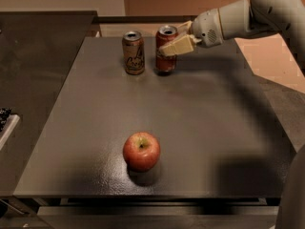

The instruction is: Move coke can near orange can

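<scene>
**What you could not see around the gripper [173, 38] at the far end of the table [200, 128]**

Your gripper was opening around the coke can [165, 64], and its near finger [177, 46] lay across the can's upper front, hiding most of the white script. The far finger showed as a pale strip to the right of the rim. The arm [248, 15] ran out past the top and right edges, so you saw nothing of its base. The dark lettering on the orange can [134, 54] was too small to read. At the left edge, a pale object [5, 123] was cut off and you could not tell what it was. A light shape [293, 194] in the bottom right corner was cut off too.
</scene>
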Motion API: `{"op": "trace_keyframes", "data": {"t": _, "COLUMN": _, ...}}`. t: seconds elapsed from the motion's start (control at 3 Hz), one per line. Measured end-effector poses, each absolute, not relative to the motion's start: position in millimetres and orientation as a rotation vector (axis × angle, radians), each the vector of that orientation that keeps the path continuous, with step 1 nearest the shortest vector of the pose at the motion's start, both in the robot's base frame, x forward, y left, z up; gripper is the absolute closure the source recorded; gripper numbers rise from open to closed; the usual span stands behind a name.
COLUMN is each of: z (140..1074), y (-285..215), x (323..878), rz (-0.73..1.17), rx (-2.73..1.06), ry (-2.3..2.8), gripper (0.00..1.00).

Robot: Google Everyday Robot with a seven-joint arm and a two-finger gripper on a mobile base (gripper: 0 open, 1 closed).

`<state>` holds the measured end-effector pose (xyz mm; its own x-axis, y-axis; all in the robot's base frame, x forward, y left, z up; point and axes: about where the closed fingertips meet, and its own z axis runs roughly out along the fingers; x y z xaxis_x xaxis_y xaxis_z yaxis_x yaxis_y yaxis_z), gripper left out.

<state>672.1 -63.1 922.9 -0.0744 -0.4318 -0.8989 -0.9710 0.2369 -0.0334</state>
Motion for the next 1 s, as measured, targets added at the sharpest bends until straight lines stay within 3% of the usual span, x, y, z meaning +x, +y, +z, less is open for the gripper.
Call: {"op": "trace_keyframes", "data": {"t": 1.0, "z": 903, "y": -37, "x": 681, "rz": 0.838, "rx": -1.351, "ry": 1.653, "gripper": 0.13}}
